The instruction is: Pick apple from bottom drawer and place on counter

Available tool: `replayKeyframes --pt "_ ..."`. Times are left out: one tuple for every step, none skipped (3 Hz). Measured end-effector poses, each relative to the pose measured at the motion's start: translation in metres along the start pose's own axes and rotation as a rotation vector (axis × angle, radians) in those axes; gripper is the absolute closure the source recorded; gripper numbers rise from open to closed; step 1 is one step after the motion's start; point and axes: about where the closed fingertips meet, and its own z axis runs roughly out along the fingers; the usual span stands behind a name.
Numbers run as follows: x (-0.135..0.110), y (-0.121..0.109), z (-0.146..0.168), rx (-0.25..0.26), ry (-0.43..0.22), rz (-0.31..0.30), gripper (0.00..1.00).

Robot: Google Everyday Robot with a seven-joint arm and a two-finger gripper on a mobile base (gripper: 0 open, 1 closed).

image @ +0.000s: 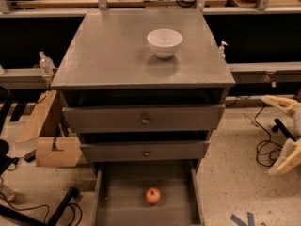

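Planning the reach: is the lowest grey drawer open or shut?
Open: the grey bottom drawer is pulled out, the small red apple lying on its floor. The gripper hangs at the right edge, open.
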Motion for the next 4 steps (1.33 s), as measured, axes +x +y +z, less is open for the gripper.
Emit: replayKeyframes --pt "0.019 0.012 0.057 -0.014 -0.099 0.025 0.00" --pt "0.043 0.025 0.131 -0.008 -0.207 0.037 0.00" --pt "0.079 0.035 0.226 0.002 -0.259 0.011 0.00" --pt "0.113 0.054 0.291 -0.026 -0.277 0.012 0.00"
